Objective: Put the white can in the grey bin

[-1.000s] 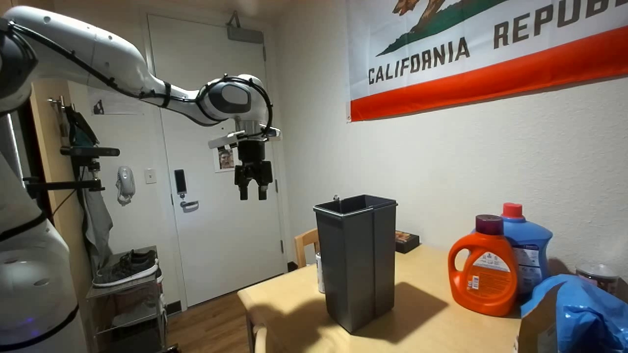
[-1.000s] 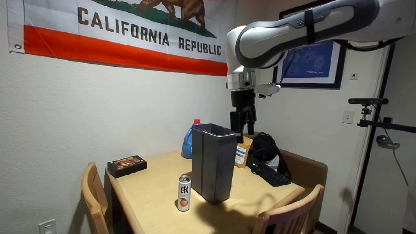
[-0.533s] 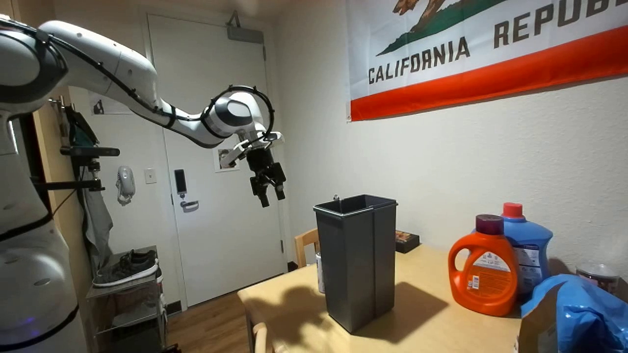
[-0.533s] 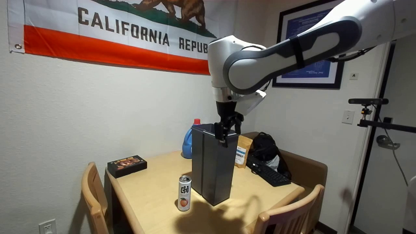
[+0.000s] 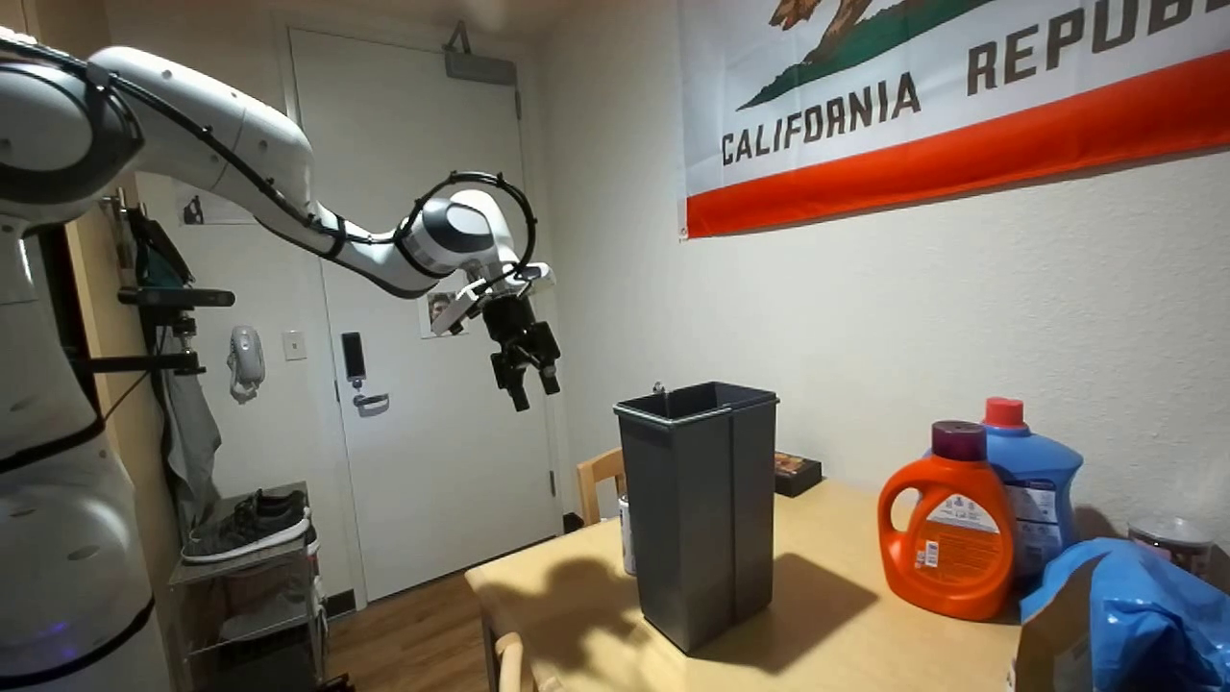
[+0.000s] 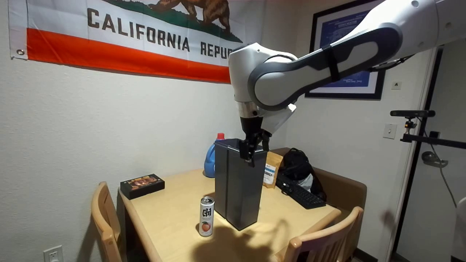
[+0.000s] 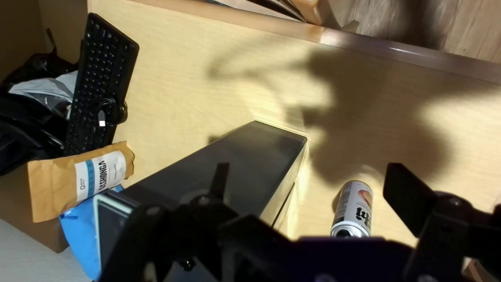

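Observation:
The white can (image 6: 206, 217) stands upright on the table close to the grey bin. In an exterior view only a thin strip of the can (image 5: 627, 535) shows behind the bin. The grey bin (image 5: 706, 519) stands upright with its open top up, and it also shows in an exterior view (image 6: 236, 193). My gripper (image 5: 534, 389) is tilted, open and empty, at about rim height. In an exterior view the gripper (image 6: 256, 154) overlaps the bin's top edge. In the wrist view the can (image 7: 354, 207) and part of the bin (image 7: 250, 156) appear between the spread fingers (image 7: 309, 172).
The wooden table (image 6: 174, 203) holds a black box (image 6: 142, 185), an orange jug (image 5: 951, 538), a blue jug (image 5: 1038, 481) and a brown pouch (image 7: 78, 176). A black keyboard (image 7: 101, 82) lies near the table's end. Chairs (image 6: 324, 233) stand at the edges.
My gripper has moved and tilted. In an exterior view it went from beside the bin's rim to in front of it. It moved only slightly in the last half second. Can and bin have not moved.

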